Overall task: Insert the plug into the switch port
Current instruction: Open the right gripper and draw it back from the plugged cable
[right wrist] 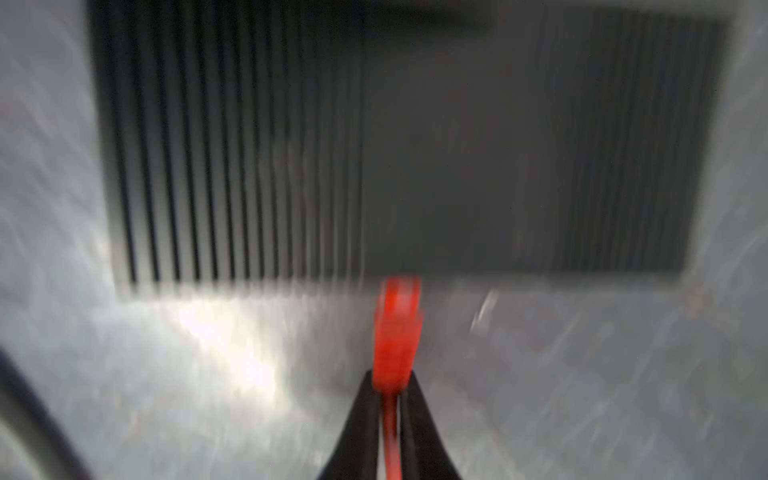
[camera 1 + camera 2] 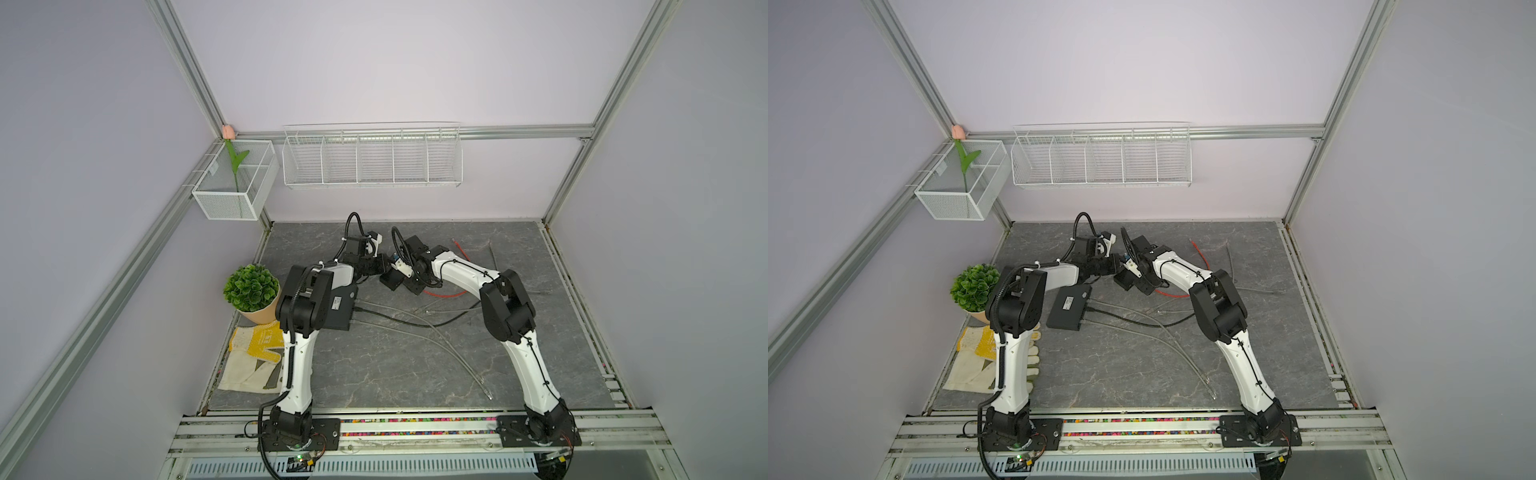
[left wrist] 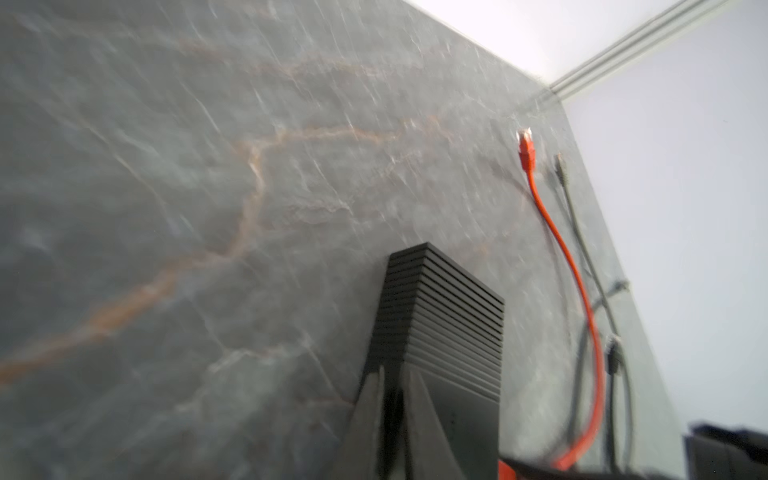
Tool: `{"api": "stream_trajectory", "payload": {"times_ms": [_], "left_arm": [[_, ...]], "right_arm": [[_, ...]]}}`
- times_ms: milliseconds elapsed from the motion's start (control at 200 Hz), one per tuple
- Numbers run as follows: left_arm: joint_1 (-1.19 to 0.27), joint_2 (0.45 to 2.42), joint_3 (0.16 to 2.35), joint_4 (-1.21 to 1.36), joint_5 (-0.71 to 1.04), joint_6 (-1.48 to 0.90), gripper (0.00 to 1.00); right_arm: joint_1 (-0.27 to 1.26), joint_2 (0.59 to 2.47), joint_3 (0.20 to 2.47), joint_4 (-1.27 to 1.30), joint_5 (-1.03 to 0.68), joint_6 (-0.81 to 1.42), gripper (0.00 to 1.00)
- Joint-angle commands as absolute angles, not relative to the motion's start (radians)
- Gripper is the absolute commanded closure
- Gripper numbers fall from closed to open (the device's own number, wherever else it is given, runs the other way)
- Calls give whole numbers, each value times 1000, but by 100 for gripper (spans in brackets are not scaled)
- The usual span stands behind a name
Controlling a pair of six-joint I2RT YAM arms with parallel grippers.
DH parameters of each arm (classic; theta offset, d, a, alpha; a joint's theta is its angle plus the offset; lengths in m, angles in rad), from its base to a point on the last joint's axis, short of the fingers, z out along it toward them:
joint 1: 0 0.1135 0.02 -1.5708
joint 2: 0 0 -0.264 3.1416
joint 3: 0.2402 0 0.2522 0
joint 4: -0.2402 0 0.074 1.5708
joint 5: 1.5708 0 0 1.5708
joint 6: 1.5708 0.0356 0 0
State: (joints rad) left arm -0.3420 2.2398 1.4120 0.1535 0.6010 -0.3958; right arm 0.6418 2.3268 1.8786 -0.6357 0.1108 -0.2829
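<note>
The switch (image 1: 498, 145) is a small black box with ribbed sides and a smooth middle. In both top views it is the black block (image 2: 390, 283) (image 2: 1124, 281) where the two grippers meet. A red plug (image 1: 397, 328) touches the switch's near edge, and its tip is blurred against the dark face. My right gripper (image 1: 390, 380) is shut on the rear of the plug, with the red cable running back between the fingers. My left gripper (image 3: 392, 372) is shut, its tips at the middle of the switch's long side, across from the red plug. I cannot tell whether anything sits between them.
The red cable (image 3: 582, 291) loops across the table to a second red plug (image 3: 527, 151), with a grey plug (image 3: 561, 170) beside it. A larger dark box (image 2: 338, 309) with grey cables (image 2: 440, 345) lies under the left arm. A potted plant (image 2: 251, 289) and a glove (image 2: 253, 357) sit at the left.
</note>
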Motion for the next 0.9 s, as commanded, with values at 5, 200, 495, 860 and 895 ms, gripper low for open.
{"api": "stream_trajectory", "payload": {"times_ms": [5,200,495,860,895], "left_arm": [[-347,2237,1332,-54,680,-425,85],[-284,2127,1343,-127,582,-400,66],[-315,1877,1208,-94,472,-415,61],[-450,1731,972,34,426,-442,61],[-450,1715,953,46,423,-446,61]], "right_arm": [[656,2206,1816,-313,87,-274,68],[657,2039,1630,-329,125,-277,55],[660,1794,1367,-440,192,-290,55],[712,1829,1264,-450,25,-382,55],[713,1837,1264,-435,29,-401,55]]}}
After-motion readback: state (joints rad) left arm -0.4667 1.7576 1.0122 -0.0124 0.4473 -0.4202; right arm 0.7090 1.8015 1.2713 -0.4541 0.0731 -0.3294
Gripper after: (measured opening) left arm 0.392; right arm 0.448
